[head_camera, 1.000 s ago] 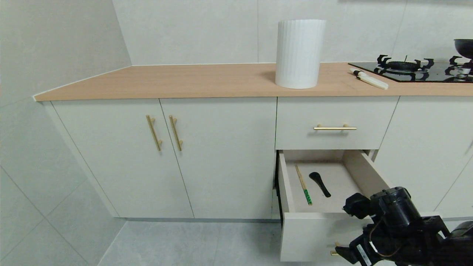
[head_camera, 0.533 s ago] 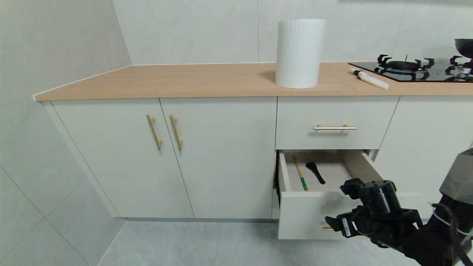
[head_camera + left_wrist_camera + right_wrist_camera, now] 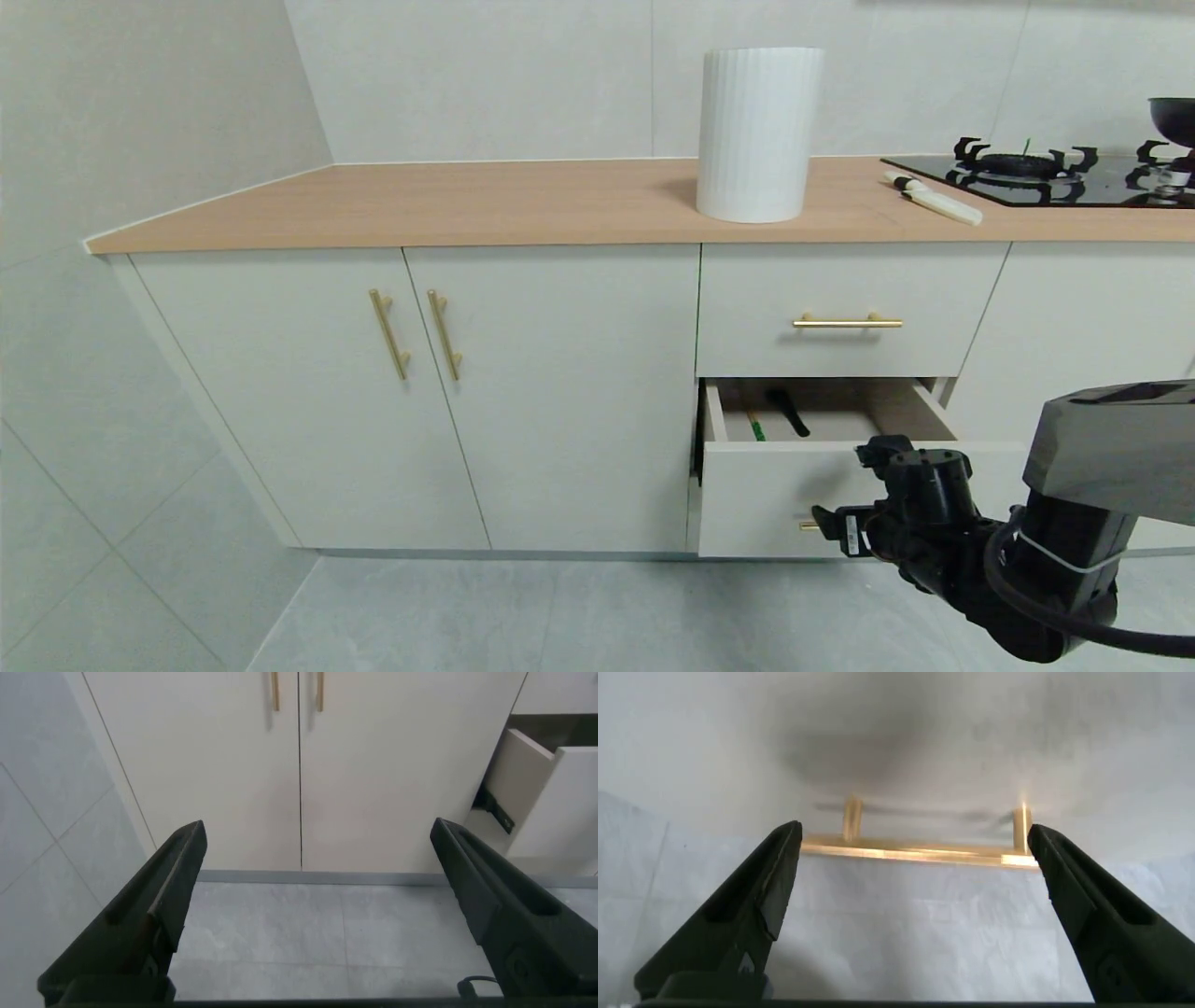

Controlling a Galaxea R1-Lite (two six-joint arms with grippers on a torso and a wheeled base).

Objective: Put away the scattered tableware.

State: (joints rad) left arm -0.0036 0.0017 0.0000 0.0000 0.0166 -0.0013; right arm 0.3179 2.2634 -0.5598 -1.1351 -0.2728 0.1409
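In the head view, the drawer (image 3: pixel 775 495) at the lower right stands partly open. The chopsticks (image 3: pixel 754 427) and a black spoon (image 3: pixel 787 413) lie side by side inside it. The right gripper (image 3: pixel 840 525) sits just before the drawer front, at its gold handle (image 3: pixel 805 526). On the table (image 3: pixel 467 201) across the upper frame stand a white canister (image 3: pixel 754 135) and, farther right, a white utensil (image 3: pixel 934 199) beside the stove (image 3: pixel 1036 177).

In the right wrist view, the jaws are spread wide and empty, with the handle (image 3: pixel 920 852) across the gap.

In the left wrist view, the left gripper (image 3: pixel 315 831) has its jaws wide apart and empty, facing the cabinet doors (image 3: pixel 374 765) and the floor (image 3: pixel 308 933).
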